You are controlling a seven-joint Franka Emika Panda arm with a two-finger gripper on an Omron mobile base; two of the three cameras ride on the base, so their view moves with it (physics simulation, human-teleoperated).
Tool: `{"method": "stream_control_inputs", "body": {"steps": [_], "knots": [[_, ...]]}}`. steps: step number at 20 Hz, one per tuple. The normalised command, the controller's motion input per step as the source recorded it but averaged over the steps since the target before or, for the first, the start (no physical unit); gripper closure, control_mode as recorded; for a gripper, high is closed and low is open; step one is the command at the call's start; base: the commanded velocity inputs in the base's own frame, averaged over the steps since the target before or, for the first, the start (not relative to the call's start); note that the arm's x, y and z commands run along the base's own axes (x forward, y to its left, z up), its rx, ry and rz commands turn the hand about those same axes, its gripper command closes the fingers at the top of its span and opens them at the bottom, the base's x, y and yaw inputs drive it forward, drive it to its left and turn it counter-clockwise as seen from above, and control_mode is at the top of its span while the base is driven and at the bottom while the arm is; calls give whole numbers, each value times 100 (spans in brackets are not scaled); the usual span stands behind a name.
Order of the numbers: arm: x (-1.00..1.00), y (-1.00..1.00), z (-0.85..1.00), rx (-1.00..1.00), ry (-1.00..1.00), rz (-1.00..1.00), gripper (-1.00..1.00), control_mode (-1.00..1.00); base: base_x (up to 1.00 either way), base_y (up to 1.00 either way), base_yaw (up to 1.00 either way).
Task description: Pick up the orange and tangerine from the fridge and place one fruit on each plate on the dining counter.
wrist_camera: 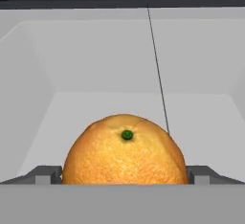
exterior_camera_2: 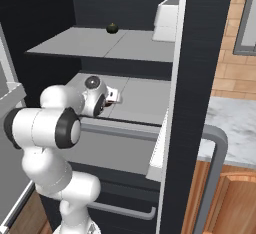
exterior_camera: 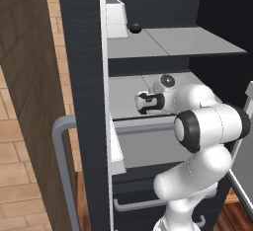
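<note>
Between the pincer's (wrist_camera: 125,177) two tips sits the orange fruit (wrist_camera: 125,151), round with no clear long axis, its green stem dot facing the hand camera. Both tips flank its sides, apparently closed on it. Beyond it lies the pale grey fridge shelf (wrist_camera: 143,60); above, a small dark fruit (exterior_camera: 134,27).

Kitchen around me, seen from my base

To my left stands a brown brick wall (exterior_camera: 24,52) above a tan wood-plank floor (exterior_camera: 20,175); to my right I see a grey-framed window (exterior_camera_2: 246,15) in the brick, with a marble top (exterior_camera_2: 232,130) over wooden cabinets (exterior_camera_2: 235,203).
</note>
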Motion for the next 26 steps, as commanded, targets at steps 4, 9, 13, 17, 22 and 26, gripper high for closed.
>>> {"method": "stream_control_inputs", "body": {"steps": [4,9,13,17,22,26], "knots": [[6,0,-22,1,0,0,-100,-100,0,0,0],[0,0,-32,2,1,0,100,-100,0,0,0],[0,0,-35,0,3,0,100,-100,0,0,0],[0,0,-38,0,3,0,100,-100,0,0,0],[-40,10,-32,0,2,0,100,-100,0,0,0],[-83,7,0,0,-5,0,100,-100,0,0,0]]}}
